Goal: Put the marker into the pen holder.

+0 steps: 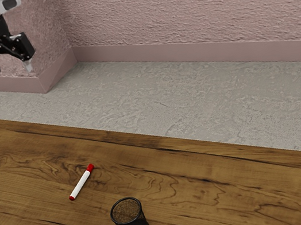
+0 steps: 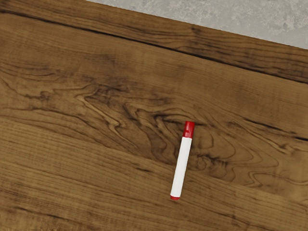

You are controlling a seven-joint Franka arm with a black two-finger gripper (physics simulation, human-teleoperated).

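My gripper [image 1: 12, 65] hangs high above the table at the exterior view's upper left, its fingers apart with nothing between them. Well below it, a white marker [image 1: 81, 182] with a red cap and red end lies flat on the wood; the wrist view has the same marker [image 2: 181, 163], apart from the hand. The pen holder [image 1: 131, 221], a round black mesh cup, stands upright on the table, a short way from the marker toward the exterior view's right and lower edge. Its open mouth faces up.
The wooden table [image 1: 166, 171] has its far edge running diagonally across the exterior view, with grey floor [image 1: 194, 96] beyond. A pink textured wall [image 1: 196, 8] rises behind the floor. In the wrist view, floor [image 2: 250, 19] lies past the table's edge.
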